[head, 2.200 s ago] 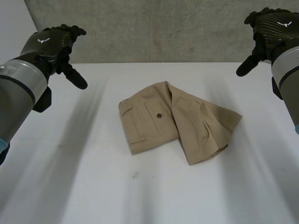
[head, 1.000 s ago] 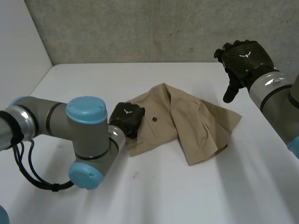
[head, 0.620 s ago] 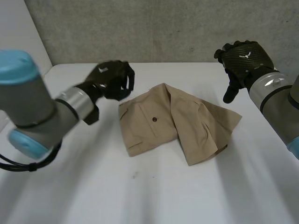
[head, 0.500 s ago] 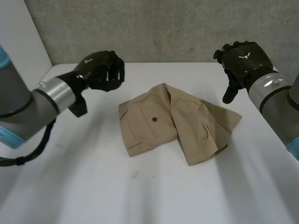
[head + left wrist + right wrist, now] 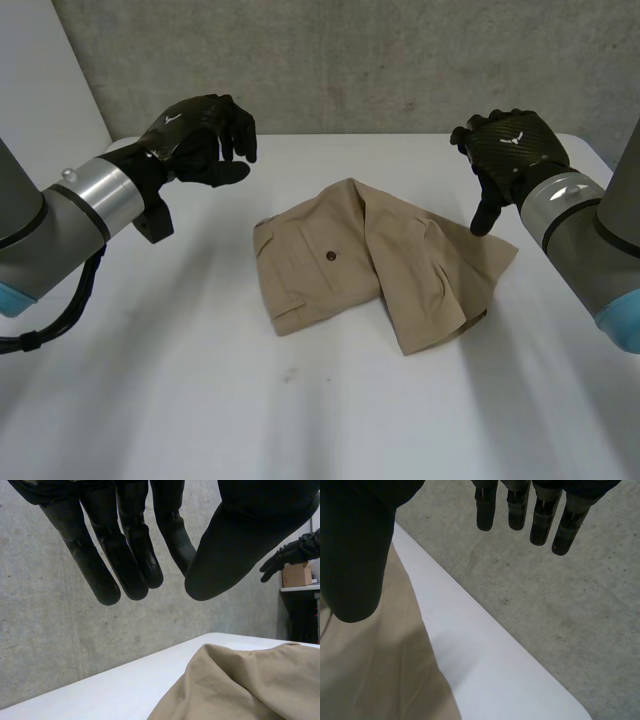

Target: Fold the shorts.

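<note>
The tan shorts (image 5: 375, 265) lie folded in a heap at the middle of the white table (image 5: 300, 420), with a buttoned pocket facing up. My left hand (image 5: 195, 135) hovers in the air above the table, beyond the shorts' left edge, with loosely bent fingers (image 5: 130, 555) that hold nothing. The shorts (image 5: 240, 685) lie below its fingertips. My right hand (image 5: 510, 150) hangs above the shorts' far right corner, open, its fingers (image 5: 520, 505) straight and its thumb spread. Below that thumb I see the shorts (image 5: 370, 670) and the table's rounded far corner.
A concrete wall (image 5: 350, 60) runs behind the table's far edge. In the left wrist view my right hand (image 5: 292, 557) shows far off, with a cardboard box (image 5: 296, 574) on a shelf beyond it. Bare table surface lies in front of the shorts.
My left hand has risen off the shorts' left edge and swung up to the left, its fingers loosening. The right hand has come down a little toward the shorts.
</note>
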